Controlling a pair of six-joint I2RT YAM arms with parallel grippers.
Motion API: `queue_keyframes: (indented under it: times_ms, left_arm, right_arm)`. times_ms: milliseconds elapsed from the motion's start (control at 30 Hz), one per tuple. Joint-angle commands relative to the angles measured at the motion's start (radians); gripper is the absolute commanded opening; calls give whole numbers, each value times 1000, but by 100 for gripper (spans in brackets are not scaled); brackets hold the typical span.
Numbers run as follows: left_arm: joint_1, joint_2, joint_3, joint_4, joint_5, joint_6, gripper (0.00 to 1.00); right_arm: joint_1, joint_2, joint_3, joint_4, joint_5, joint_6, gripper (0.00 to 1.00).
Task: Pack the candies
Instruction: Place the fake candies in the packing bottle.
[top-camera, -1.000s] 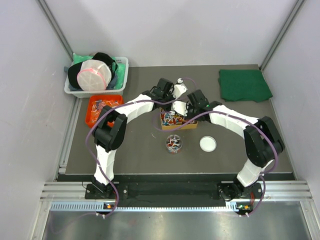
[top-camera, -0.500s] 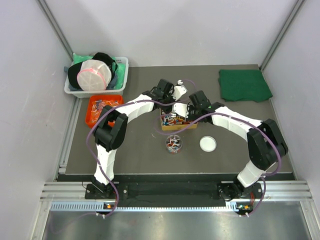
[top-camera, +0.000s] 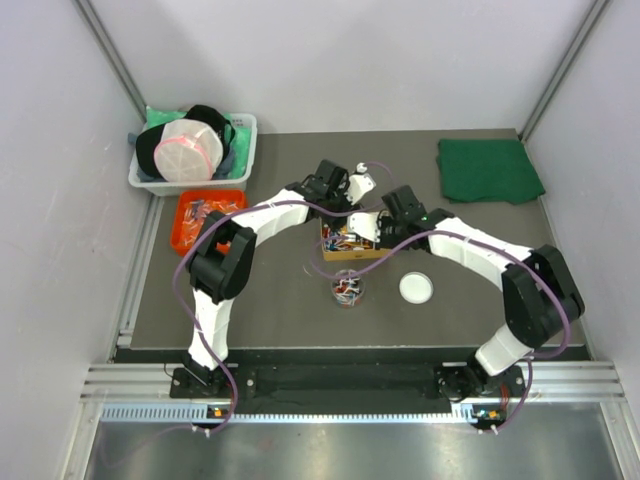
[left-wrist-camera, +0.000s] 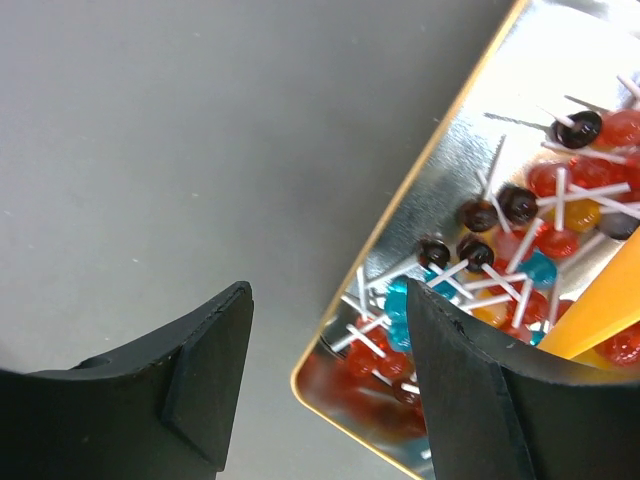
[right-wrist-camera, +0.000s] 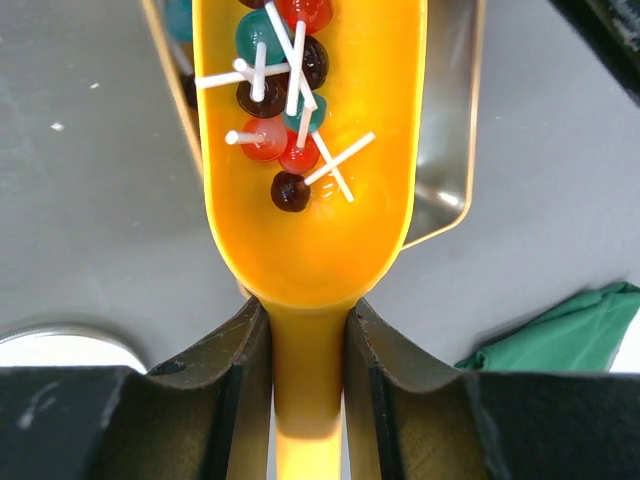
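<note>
The right fingers (right-wrist-camera: 405, 390) clamp the loaded scoop (right-wrist-camera: 330, 240); the left fingers (left-wrist-camera: 190, 380) gape empty beside the tin (left-wrist-camera: 470, 130). Any tilt toward the jar (top-camera: 348, 287) could roll candies (right-wrist-camera: 283, 120) onto the table (top-camera: 446, 273).

The left gripper (left-wrist-camera: 326, 305) has its black fingers (left-wrist-camera: 200, 370) apart over a gray table (left-wrist-camera: 200, 130), and by its right finger a shiny tin (left-wrist-camera: 470, 110) holds red, blue and dark candies (left-wrist-camera: 520, 240) on sticks beside an orange scoop (left-wrist-camera: 600, 320).
</note>
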Motion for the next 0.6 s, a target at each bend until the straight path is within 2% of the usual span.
queue_keyframes:
  times_ms: [0,567]
  left_arm:
    - [-9,-12,-16,-20,34,11,68]
    - [-8,-12,17,-15,34,-46,73]
  right_arm:
    - [-13,-63,-2,23,-40,-3,0]
    - [-35,-113,-65,47,-72,78,0]
